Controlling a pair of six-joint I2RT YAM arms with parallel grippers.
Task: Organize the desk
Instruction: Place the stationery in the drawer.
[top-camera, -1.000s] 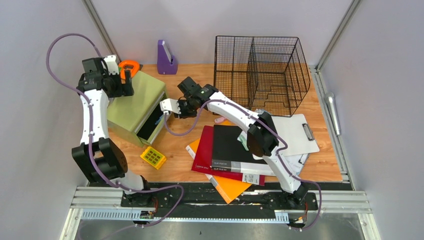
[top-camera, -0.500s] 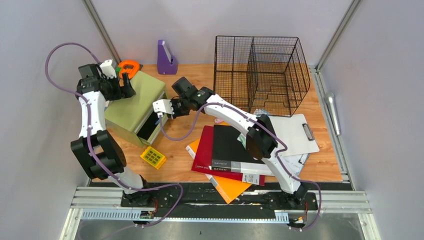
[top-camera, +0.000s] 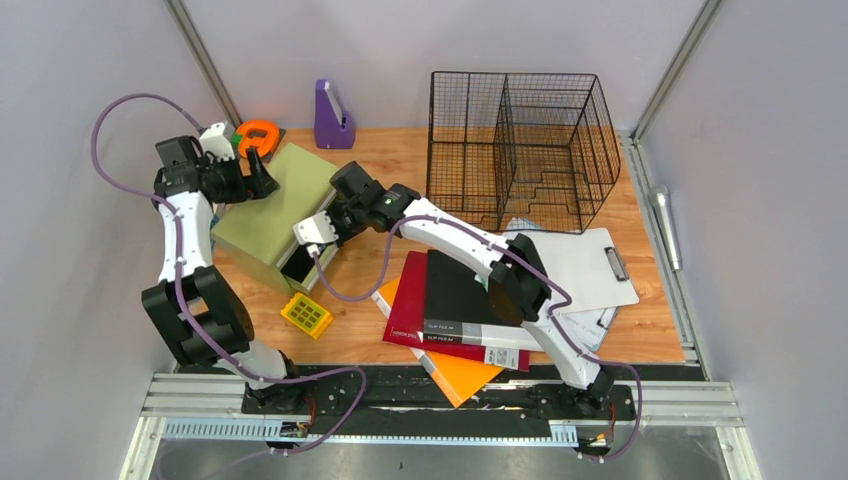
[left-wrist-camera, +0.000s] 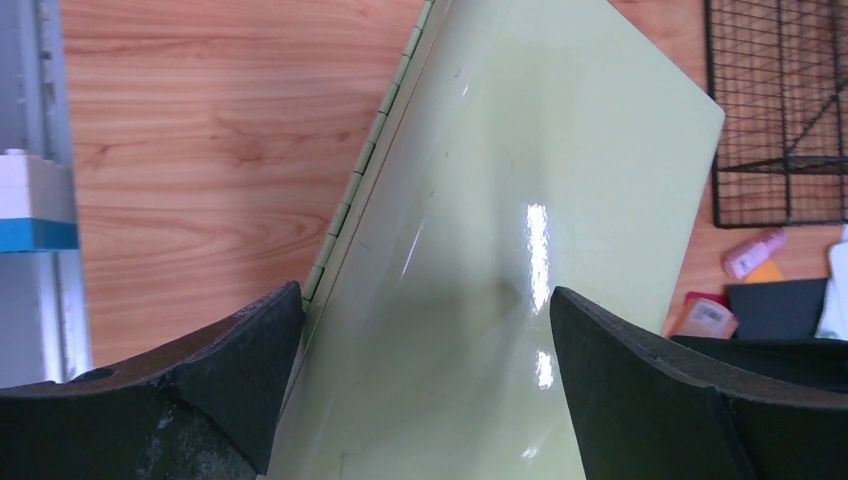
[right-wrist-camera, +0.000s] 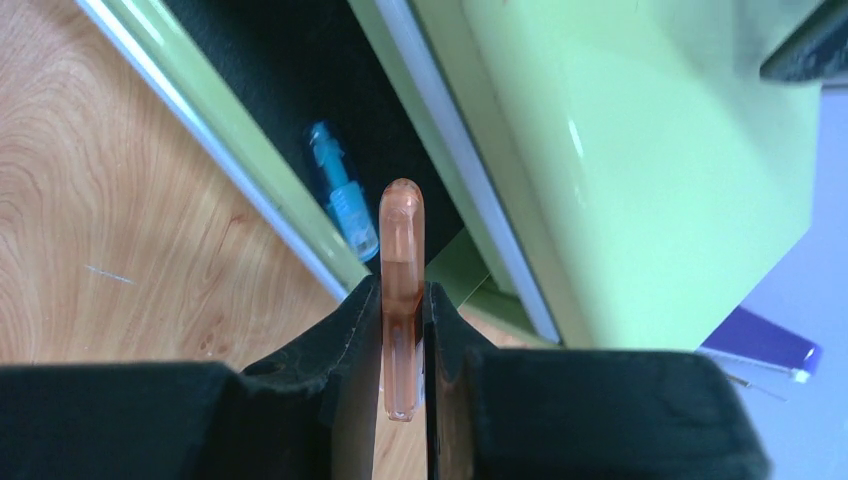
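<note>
A clear orange pen (right-wrist-camera: 402, 240) is pinched in the right gripper (right-wrist-camera: 402, 295), with its long axis pointed straight up the frame. The tip is over the open drawer (right-wrist-camera: 280, 80) at upper middle, right beside a blue pen (right-wrist-camera: 341, 197). The left gripper (left-wrist-camera: 425, 300) is spread wide over the box (left-wrist-camera: 520, 200). Bare desk (right-wrist-camera: 120, 200) is seen at lower left.

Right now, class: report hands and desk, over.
Left hand open over green box. Right hand shut on orange pen at its open drawer. Desk: folders unsorted. Blue pen inside drawer.
</note>
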